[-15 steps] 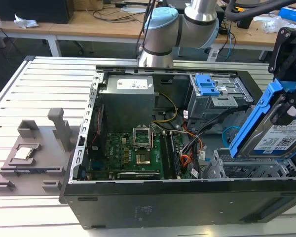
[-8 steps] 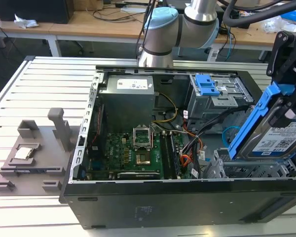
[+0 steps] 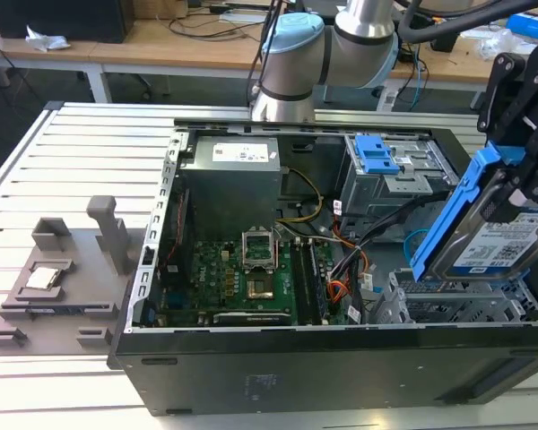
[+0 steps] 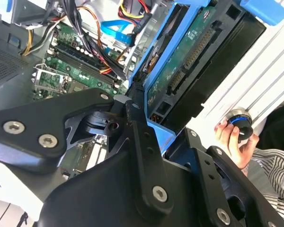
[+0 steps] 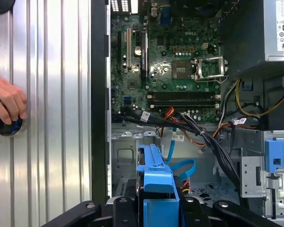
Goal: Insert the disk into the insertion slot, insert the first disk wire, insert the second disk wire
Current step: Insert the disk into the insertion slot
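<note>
While the black gripper [image 3: 513, 193] grips the disk [image 3: 507, 244] by its bright blue plastic carrier, the flat silver drive hangs tilted on edge just over the slot [image 3: 448, 309]. The slot is a low cage of perforated silver sheet at the exterior view's right end of the open black case [image 3: 251, 367]. I cannot tell whether the disk's lower edge touches the cage.

In the second wrist view the fingers [image 4: 137, 127] press either side of the carrier, and the disk's [image 4: 189, 61] green circuit-board underside faces up. Inside the case lie a green motherboard [image 3: 242, 278] and loose bundles of black, orange and blue cables [image 5: 199, 135].

The case sits on a ribbed aluminium table [image 3: 72, 152]. Beside the case, a hand [image 5: 7, 101] rests on a round dark knob [image 5: 4, 126].
</note>
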You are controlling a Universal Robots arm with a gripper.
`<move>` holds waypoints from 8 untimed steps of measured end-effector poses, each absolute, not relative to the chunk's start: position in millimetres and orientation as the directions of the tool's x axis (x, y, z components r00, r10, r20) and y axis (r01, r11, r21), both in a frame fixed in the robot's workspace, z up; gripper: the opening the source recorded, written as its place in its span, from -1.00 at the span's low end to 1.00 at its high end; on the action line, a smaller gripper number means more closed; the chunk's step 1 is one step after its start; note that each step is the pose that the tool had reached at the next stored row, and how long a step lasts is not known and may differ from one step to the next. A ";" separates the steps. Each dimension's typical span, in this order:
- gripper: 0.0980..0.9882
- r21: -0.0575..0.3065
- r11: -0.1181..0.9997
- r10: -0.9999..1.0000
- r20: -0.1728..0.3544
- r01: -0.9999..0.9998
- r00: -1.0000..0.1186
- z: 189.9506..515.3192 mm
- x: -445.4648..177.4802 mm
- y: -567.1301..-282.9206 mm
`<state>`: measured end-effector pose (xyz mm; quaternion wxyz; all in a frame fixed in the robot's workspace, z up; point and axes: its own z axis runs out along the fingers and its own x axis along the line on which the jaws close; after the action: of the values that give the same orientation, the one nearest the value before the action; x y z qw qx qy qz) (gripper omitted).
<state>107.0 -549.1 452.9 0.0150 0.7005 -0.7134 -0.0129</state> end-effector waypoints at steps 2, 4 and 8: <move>-0.39 0.039 0.018 -1.000 0.003 -0.999 -0.018 450.4 106.0 -548.2; -0.39 0.039 0.018 -1.000 0.003 -0.999 -0.018 447.1 103.3 -548.0; -0.39 0.039 0.018 -1.000 0.003 -0.999 -0.018 441.9 102.1 -547.3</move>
<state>102.1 -547.3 441.9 0.0149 0.7006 -0.7133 -0.0129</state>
